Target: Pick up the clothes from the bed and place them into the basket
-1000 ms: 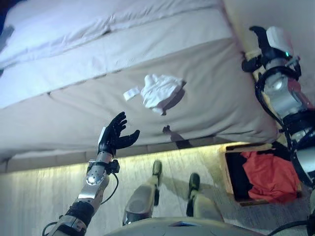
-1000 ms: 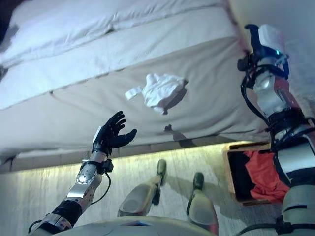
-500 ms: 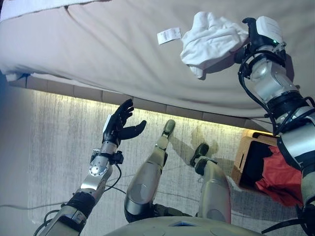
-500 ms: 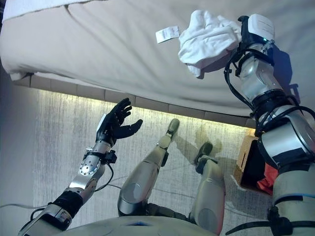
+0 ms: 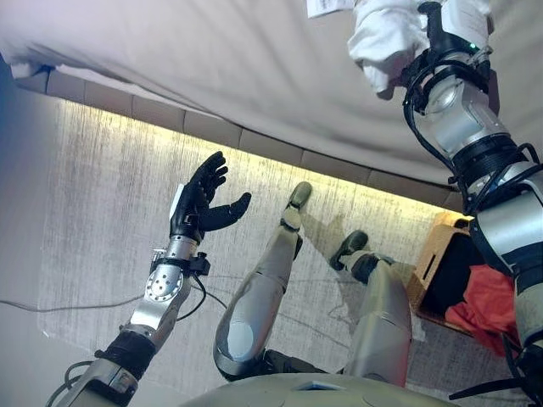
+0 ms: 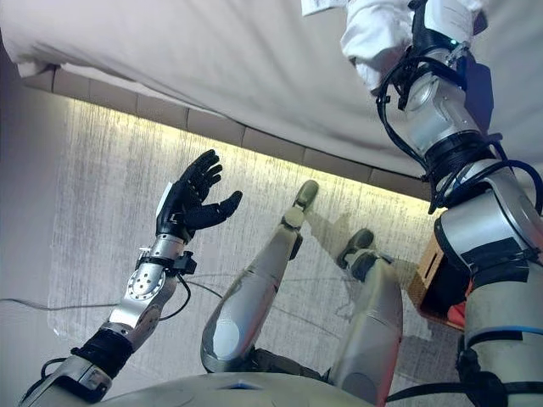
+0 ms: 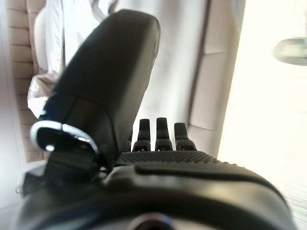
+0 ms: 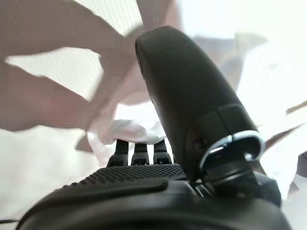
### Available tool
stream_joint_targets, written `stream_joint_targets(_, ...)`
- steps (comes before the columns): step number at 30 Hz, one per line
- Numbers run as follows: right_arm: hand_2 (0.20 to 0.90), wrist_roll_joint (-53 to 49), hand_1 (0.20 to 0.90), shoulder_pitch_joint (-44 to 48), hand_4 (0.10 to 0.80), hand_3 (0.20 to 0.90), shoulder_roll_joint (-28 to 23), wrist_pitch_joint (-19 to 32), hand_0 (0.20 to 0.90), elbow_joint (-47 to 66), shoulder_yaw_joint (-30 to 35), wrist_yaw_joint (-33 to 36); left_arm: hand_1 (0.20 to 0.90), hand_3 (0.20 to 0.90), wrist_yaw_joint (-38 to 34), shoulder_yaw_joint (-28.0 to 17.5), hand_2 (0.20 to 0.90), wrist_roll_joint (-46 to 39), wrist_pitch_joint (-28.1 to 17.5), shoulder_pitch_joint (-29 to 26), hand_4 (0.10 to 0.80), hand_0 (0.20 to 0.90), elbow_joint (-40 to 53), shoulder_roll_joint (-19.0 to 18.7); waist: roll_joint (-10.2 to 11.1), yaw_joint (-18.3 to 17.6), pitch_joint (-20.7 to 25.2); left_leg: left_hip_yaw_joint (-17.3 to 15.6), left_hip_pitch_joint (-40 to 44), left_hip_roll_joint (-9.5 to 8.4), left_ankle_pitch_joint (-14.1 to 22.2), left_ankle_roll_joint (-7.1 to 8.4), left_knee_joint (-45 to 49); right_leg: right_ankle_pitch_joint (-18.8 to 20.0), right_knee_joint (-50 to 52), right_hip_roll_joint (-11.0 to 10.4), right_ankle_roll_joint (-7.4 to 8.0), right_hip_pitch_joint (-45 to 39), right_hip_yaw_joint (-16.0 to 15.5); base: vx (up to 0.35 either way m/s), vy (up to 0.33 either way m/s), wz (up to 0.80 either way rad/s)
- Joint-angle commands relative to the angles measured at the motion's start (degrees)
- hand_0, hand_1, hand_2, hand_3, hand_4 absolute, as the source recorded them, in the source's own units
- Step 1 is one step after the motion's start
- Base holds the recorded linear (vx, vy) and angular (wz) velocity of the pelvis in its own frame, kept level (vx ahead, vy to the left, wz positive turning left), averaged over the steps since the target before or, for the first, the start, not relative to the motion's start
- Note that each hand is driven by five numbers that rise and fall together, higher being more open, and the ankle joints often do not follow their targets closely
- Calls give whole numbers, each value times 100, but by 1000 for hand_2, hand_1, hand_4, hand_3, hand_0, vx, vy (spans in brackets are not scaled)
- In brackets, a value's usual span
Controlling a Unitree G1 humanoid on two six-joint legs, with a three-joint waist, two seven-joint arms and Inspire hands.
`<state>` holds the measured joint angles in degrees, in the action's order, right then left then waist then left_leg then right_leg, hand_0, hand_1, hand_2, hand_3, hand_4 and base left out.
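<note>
A crumpled white garment [image 5: 382,38] with a white label lies on the beige bed [image 5: 212,59] near its edge. My right hand [image 5: 431,30] is right against the garment's side. In the right wrist view my right hand [image 8: 144,187] has its fingers straight and its thumb raised, with the white cloth [image 8: 129,129] just past the fingertips. My left hand [image 5: 195,208] is open and empty, held up over the floor in front of the bed. A wooden basket [image 5: 433,254] stands on the floor at the right with a red garment [image 5: 488,305] in it.
The bed's lit lower edge [image 5: 254,144] runs across the view above grey carpet [image 5: 102,186]. The basket sits close below my right arm.
My right hand has come from the bed's right side up against the white garment. The camera has shifted, so the bed sits higher in view. My left hand stays raised and open.
</note>
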<state>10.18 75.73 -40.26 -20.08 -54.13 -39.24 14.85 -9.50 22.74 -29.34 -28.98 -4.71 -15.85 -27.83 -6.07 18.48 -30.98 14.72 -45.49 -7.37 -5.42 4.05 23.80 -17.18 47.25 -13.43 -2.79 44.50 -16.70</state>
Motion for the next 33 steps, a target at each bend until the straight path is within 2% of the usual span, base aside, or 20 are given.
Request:
stream_joint_targets(1, 815, -124, 815, 845, 701, 801, -353, 129, 815, -42, -553, 15, 900, 900, -67, -211, 900, -62, -543, 295, 800, 900, 699, -244, -226, 250, 119, -555, -215, -333, 1349, -736, 1532, 352, -218, 317, -20, -33, -151, -22, -32, 19)
stream_joint_targets(2, 300, -205, 300, 868, 100, 200, -375, 121, 300, -129, -594, -122, 900, 900, -5, -281, 900, -75, -574, 373, 800, 900, 760, -276, -247, 276, 119, -565, -275, -336, 1342, -742, 1570, 349, -179, 310, -30, 31, -162, -24, -33, 8)
stream_joint_targets(7, 300, -597, 300, 820, 100, 200, -428, 149, 300, -103, -545, -134, 900, 900, 194, -478, 900, -141, -583, 532, 800, 900, 916, -380, -227, 288, 119, -566, -334, -316, 1351, -750, 1653, 329, -103, 321, -43, 80, -170, -14, -18, 16)
stream_joint_targets(13, 300, -732, 300, 740, 100, 200, -457, 359, 300, -204, -434, 11, 900, 900, 286, -503, 900, -176, -565, 492, 800, 900, 979, -441, -125, 229, 119, -566, -55, -277, 1386, -729, 1580, 375, -246, 403, -19, -225, -162, -20, -21, -3)
stream_joint_targets(19, 300, -758, 300, 563, 100, 200, -532, 620, 300, -254, -248, 76, 900, 900, 324, -407, 900, -140, -663, 463, 800, 900, 772, -423, -5, 91, 119, -578, 718, -211, 1369, -643, 1155, 443, -720, 493, 23, -1018, -61, -5, 27, -10)
stream_joint_targets(22, 300, -730, 300, 338, 100, 200, -713, 857, 300, -186, -104, 38, 900, 900, 265, -460, 900, -156, -729, 338, 800, 900, 588, -399, 122, -56, 119, -612, 1561, -143, 1278, -598, 601, 575, -1373, 534, 94, -1819, 43, -13, 73, -32)
stream_joint_targets(23, 300, -586, 300, 273, 100, 200, -831, 934, 300, -163, -83, -68, 900, 900, 181, -500, 900, -93, -660, 232, 800, 900, 549, -389, 186, -128, 119, -612, 1888, -102, 1065, -583, 271, 795, -1766, 536, 98, -2132, 41, -52, 47, -44)
stream_joint_targets(24, 300, -545, 300, 205, 100, 200, -912, 976, 300, -149, -83, -117, 900, 900, 155, -523, 900, -69, -598, 183, 800, 900, 521, -386, 237, -173, 119, -611, 2169, -63, 1024, -569, 78, 858, -2012, 559, 130, -2401, 81, -16, 42, -34)
stream_joint_targets(25, 300, -576, 300, 121, 100, 200, -980, 1043, 300, -140, -84, -163, 900, 900, 59, -535, 900, 15, -508, 163, 800, 900, 503, -385, 291, -212, 197, -600, 2380, -17, 998, -559, -98, 921, -2249, 588, 160, -2606, 114, 121, -6, -27)
stream_joint_targets(26, 300, -675, 300, -103, 100, 200, -1125, 1134, 300, -7, -33, -266, 900, 900, -81, -551, 900, 180, -349, 143, 800, 900, 388, -394, 436, -327, 420, -631, 2767, 74, 944, -542, -455, 1088, -2732, 621, 234, -2977, 217, 133, 1, -24)
stream_joint_targets(27, 300, -684, 300, -167, 100, 200, -1182, 1175, 300, 46, 0, -353, 900, 900, -105, -560, 900, 187, -298, 145, 800, 900, 362, -389, 470, -367, 498, -639, 2864, 98, 910, -541, -583, 1142, -2869, 631, 251, -3059, 241, 165, 2, -32)
stream_joint_targets(28, 300, -838, 300, -445, 100, 200, -1374, 1294, 300, 256, 151, -414, 900, 900, -86, -606, 900, 211, -220, 157, 800, 900, 232, -385, 591, -531, 703, -754, 3203, 178, 894, -538, -908, 1250, -3227, 687, 305, -3357, 363, 118, 13, -43)
stream_joint_targets(33, 300, -1054, 300, -1506, 100, 200, -1687, 1615, 300, 916, 969, -450, 900, 900, -101, -760, 900, 327, 59, 215, 800, 900, 207, -397, 792, -939, 1198, -1084, 3957, 348, 797, -560, -1698, 1577, -3969, 796, 483, -3936, 705, 75, -6, -43)
